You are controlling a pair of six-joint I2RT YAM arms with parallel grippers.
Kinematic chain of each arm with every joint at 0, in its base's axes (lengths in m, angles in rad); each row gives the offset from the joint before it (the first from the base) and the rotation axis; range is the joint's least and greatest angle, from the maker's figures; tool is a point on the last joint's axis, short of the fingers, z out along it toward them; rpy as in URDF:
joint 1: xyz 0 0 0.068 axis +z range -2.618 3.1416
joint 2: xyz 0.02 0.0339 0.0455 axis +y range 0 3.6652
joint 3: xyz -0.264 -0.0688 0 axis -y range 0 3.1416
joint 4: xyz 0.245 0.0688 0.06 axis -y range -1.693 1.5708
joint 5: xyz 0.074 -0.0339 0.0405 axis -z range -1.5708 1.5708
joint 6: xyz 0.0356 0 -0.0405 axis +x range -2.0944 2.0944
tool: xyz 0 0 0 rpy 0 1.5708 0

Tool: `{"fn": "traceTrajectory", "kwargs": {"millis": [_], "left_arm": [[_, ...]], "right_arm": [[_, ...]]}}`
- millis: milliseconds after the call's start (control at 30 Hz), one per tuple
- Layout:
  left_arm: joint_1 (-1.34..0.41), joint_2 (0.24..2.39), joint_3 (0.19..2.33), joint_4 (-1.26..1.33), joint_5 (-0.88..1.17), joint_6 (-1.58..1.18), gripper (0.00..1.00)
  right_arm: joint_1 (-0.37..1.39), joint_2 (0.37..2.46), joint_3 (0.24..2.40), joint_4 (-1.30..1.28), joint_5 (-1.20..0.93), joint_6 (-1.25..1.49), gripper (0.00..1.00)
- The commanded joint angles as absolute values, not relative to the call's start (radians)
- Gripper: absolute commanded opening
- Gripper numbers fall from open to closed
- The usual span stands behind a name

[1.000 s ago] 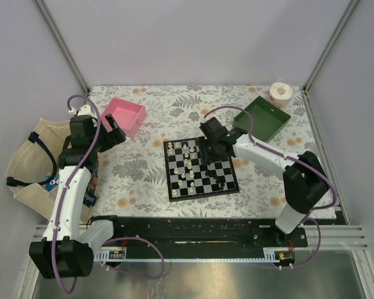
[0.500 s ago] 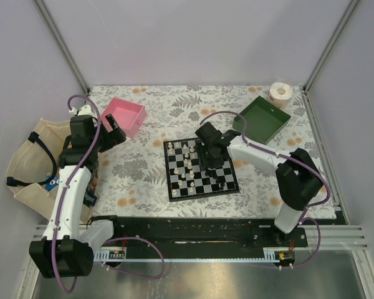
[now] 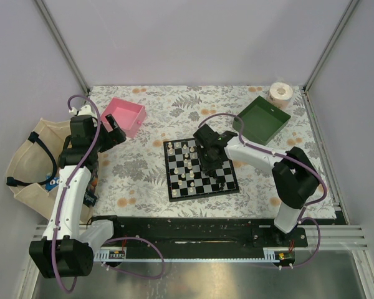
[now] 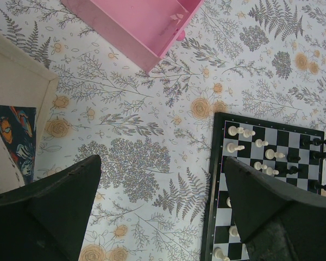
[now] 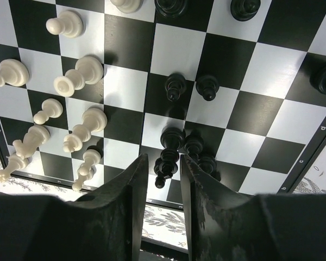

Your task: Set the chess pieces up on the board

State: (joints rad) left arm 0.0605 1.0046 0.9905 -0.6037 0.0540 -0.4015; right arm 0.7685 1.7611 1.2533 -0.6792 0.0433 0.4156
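The board (image 3: 172, 187) lies mid-table with the chess pieces scattered on it, cream ones (image 5: 76, 76) on its left half and black ones (image 5: 191, 87) on its right. My right gripper (image 5: 164, 163) hangs low over the board just right of its middle. Its jaws are narrow and stand on either side of a tall black piece (image 5: 169, 149), which leans among a few other black men. A thin gap shows on the piece's left side. My left gripper (image 4: 163, 190) is wide open and empty above the floral cloth, left of the board (image 4: 213, 179).
A pink tray (image 3: 126, 115) sits at the back left and a green tray (image 3: 262, 118) at the back right, with a tape roll (image 3: 280, 93) behind it. A cream bag (image 3: 28, 162) lies off the table's left edge.
My right gripper has slid toward the table's front and down over the board's black pieces, and its jaws have narrowed around the tall black piece. The left arm has not moved.
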Motion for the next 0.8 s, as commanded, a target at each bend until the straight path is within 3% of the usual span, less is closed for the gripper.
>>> {"fn": "traceTrajectory", "kwargs": {"millis": [0, 400, 767], "left_arm": [[0.068, 0.997, 0.997, -0.571, 0.071, -0.410, 0.99], [0.069, 0.999, 0.997, -0.572, 0.069, -0.410, 0.99], [0.069, 1.000, 0.997, -0.571, 0.074, -0.410, 0.99]], "right_arm": [[0.778, 1.770, 1.304, -0.686, 0.061, 0.413, 0.37], [0.779, 1.753, 1.321, -0.690, 0.063, 0.405, 0.18], [0.779, 1.677, 1.325, -0.693, 0.100, 0.402, 0.16]]}}
